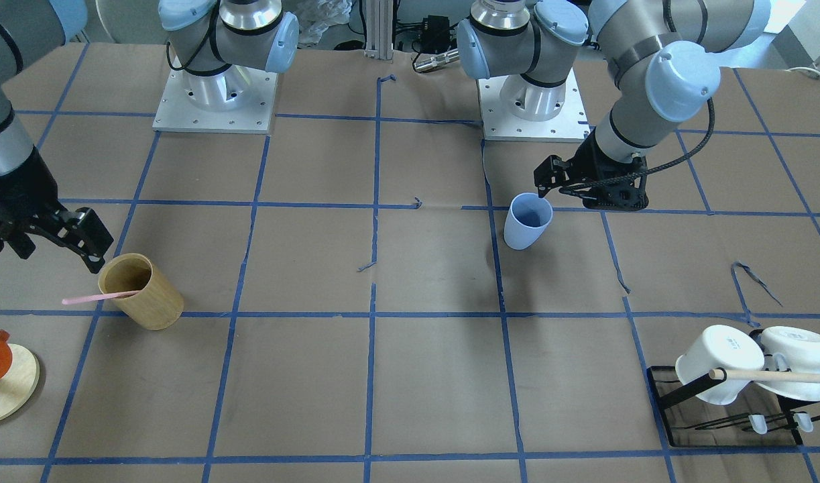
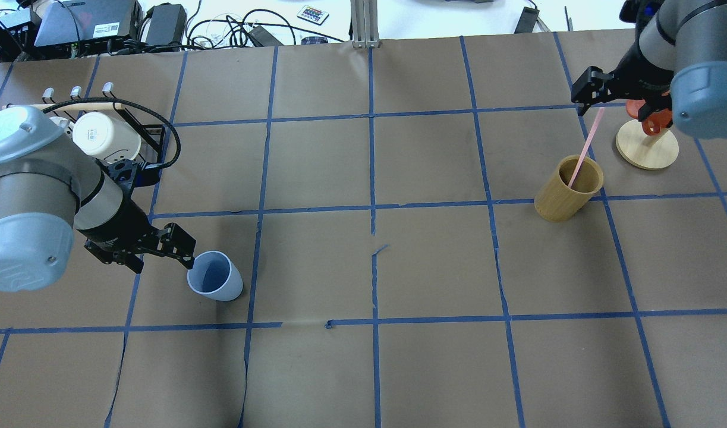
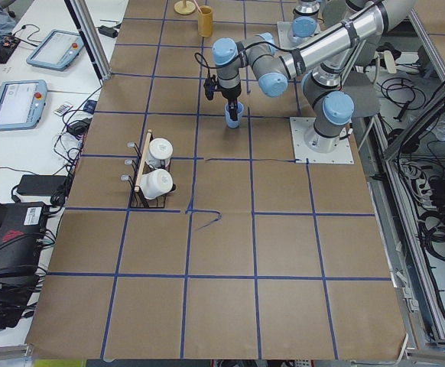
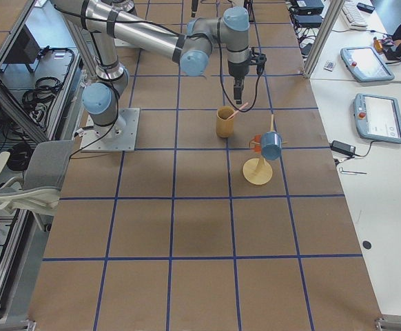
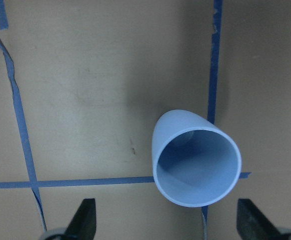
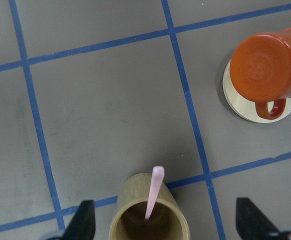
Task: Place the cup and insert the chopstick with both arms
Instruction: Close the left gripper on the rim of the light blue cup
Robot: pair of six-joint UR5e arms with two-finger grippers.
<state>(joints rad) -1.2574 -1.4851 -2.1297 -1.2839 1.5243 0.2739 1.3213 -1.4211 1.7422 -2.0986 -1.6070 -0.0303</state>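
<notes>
blue cup (image 2: 216,284) standing upright on the left, left gripper (image 2: 188,248) spread wide beside its rim, holding nothing, probably lining up a grab. pink chopstick (image 2: 584,148) leaning in the tan wooden cup (image 2: 568,189) far right, right gripper (image 2: 584,95) above it, fingers apart, empty too. orange mug (image 6: 268,65) close by, might crowd the lift

Upright blue cup (image 2: 214,284); pink chopstick (image 2: 584,148) aslant
</notes>
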